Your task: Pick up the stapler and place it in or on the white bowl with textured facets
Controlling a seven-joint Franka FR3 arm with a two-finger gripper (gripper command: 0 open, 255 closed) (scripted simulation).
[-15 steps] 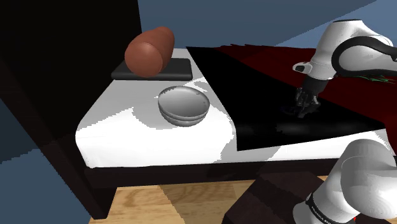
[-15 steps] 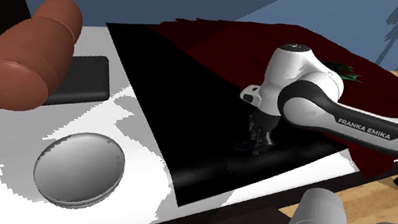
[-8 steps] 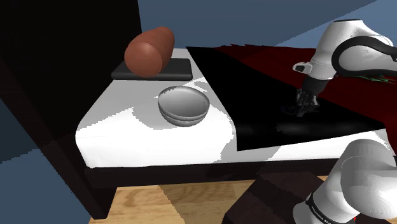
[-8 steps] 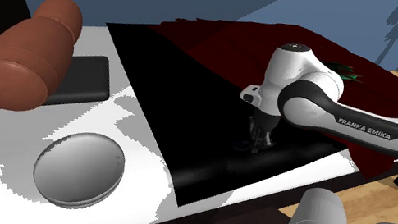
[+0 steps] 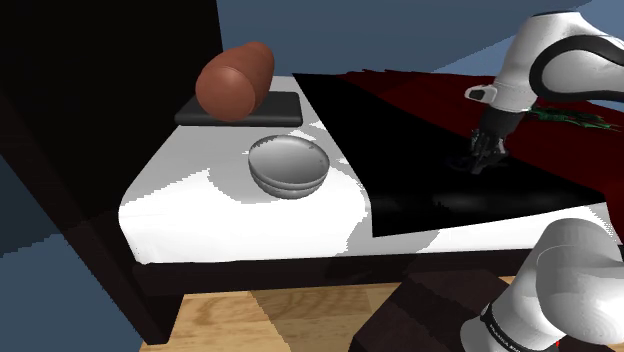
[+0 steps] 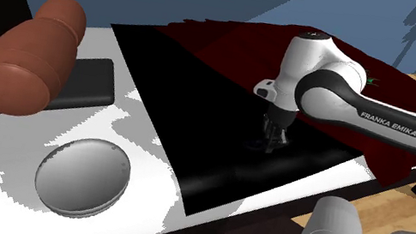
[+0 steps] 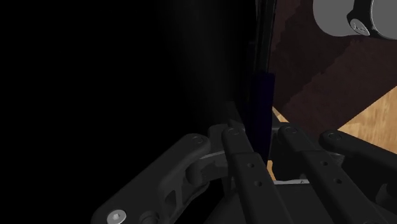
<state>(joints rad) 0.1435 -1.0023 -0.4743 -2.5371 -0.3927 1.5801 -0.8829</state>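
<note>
Black claw hangs low over the black sheet in the shoulder view, near the table's front edge. The grey faceted bowl sits well apart toward that view's left on the white tabletop, in front of a brown cylinder on a dark pad. In the second exterior view, black sheet and white top lie between claw and bowl. In the wrist view the fingers stand narrow, clasping a slim dark blue stapler; wooden floor shows beyond.
</note>
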